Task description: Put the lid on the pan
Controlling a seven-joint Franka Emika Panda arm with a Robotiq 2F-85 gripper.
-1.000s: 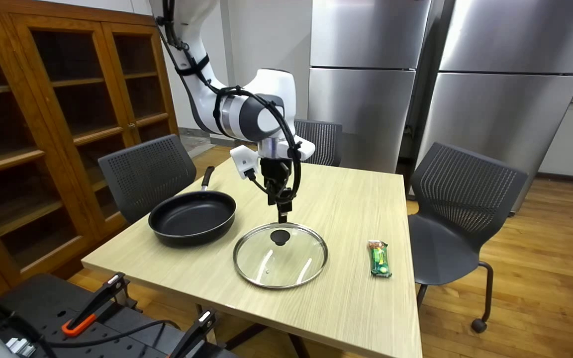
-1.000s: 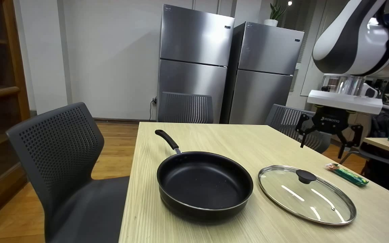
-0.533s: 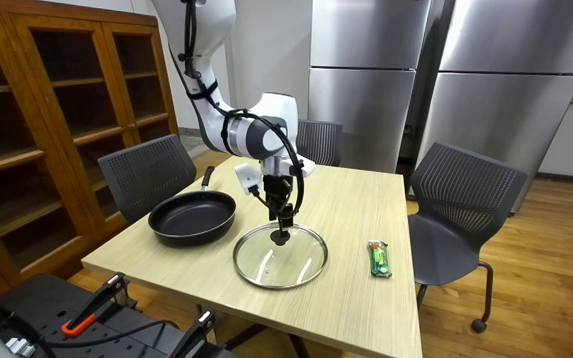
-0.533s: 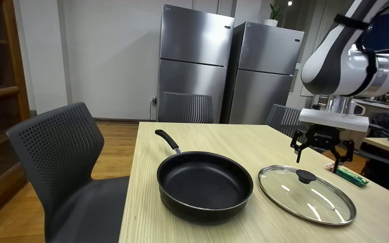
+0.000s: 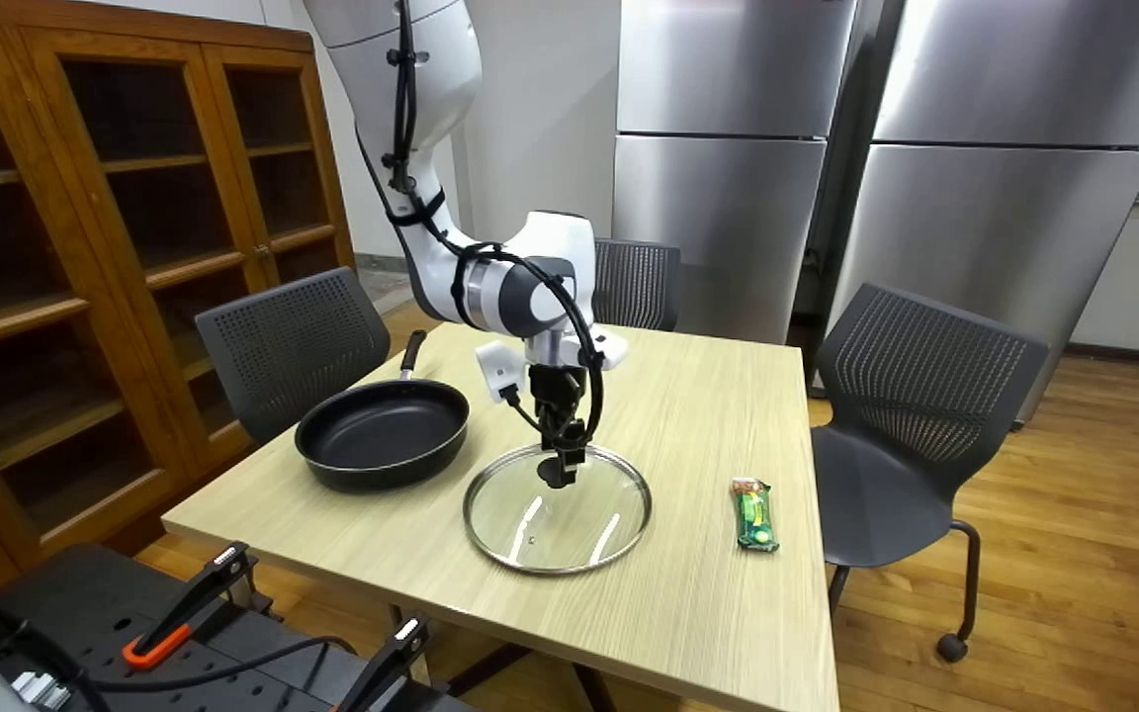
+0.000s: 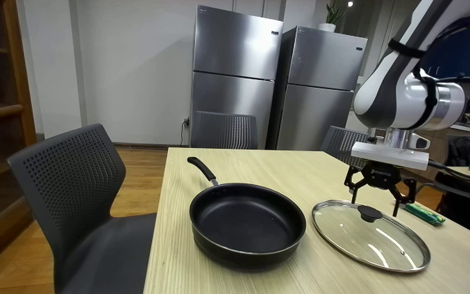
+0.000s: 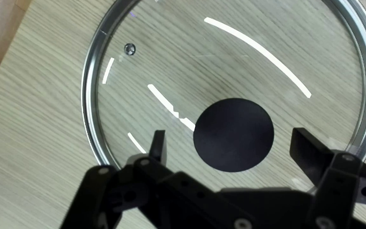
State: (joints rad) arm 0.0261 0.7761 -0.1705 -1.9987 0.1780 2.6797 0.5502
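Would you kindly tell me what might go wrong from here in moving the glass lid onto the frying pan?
In the wrist view, the open fingers show on either side of the round black knob, not yet gripping it, so a shallow or off-centre close could slip. Lifted by that single knob, the glass lid might tilt. The frying pan has raised walls and stands beside the lid, so a low carry could bump it.

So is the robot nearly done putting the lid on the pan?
Not nearly. Done: the open gripper is at the lid, its fingers on either side of the black knob in the wrist view. In hand: probably the grab; gaps show beside the knob, so it isn't held yet. Left: grip it, lift the lid off the table, and set it on the pan, which sits uncovered nearby.
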